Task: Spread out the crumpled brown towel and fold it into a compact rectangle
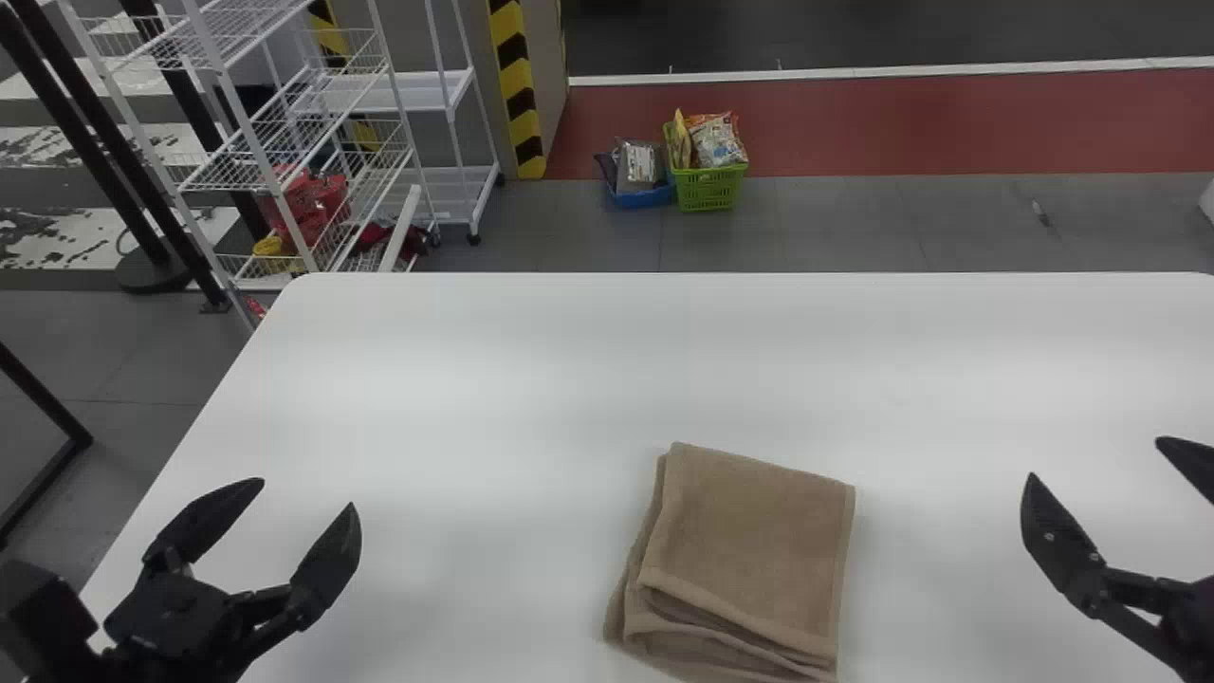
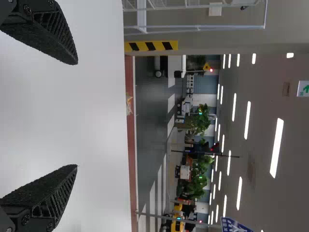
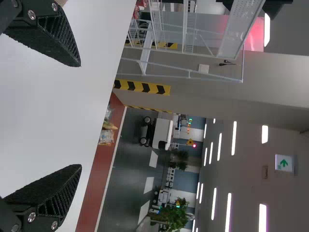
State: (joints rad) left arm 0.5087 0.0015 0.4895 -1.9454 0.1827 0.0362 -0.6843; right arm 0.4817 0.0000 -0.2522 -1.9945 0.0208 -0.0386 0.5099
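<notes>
In the head view, the brown towel (image 1: 749, 550) is laid at the lower centre of the frame on the white table (image 1: 474, 379), folded into a compact, slightly slanted stack; its layers are exposed along the left and lower edges. The left gripper (image 1: 303, 498) is held at the lower left, apart from the towel, its fingers spread and released. The right gripper (image 1: 1096, 460) is held at the lower right edge, its fingers likewise parted, with nothing grasped. Beyond the table, a green plastic basket (image 1: 709, 190) filled with packets is seen at the upper centre.
</notes>
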